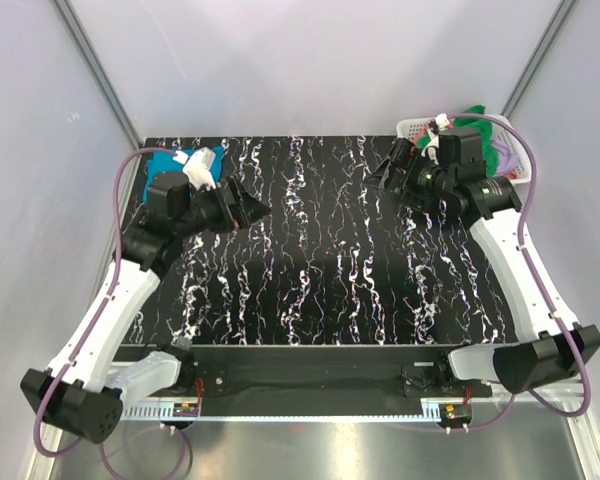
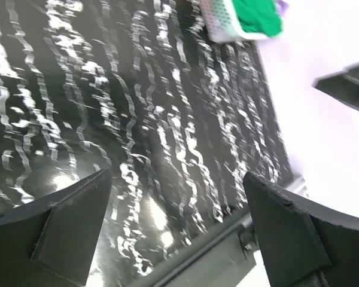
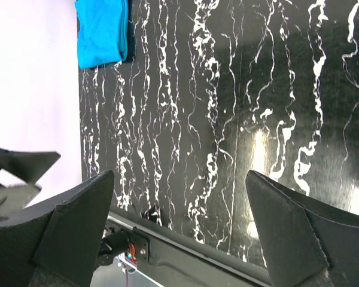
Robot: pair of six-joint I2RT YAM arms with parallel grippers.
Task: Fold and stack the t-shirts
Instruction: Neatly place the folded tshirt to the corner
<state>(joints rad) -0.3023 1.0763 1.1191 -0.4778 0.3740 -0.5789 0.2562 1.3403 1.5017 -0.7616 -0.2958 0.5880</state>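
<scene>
A teal-blue t-shirt (image 1: 162, 162) lies folded in the table's far left corner, partly hidden behind my left arm; the right wrist view shows it flat at the table edge (image 3: 102, 30). A bright green t-shirt (image 1: 498, 150) sits bunched in the white basket (image 1: 413, 127) at the back right, with a bit of lilac cloth (image 1: 510, 168) beside it. My left gripper (image 1: 255, 208) hangs open and empty over the left part of the table, pointing right. My right gripper (image 1: 388, 170) is open and empty just left of the basket. Both wrist views show only bare tabletop between the fingers.
The black marbled table (image 1: 320, 260) spans the middle. In the left wrist view the basket (image 2: 218, 23) with the green shirt (image 2: 257, 17) lies far off at the corner. White walls enclose the left, right and back sides.
</scene>
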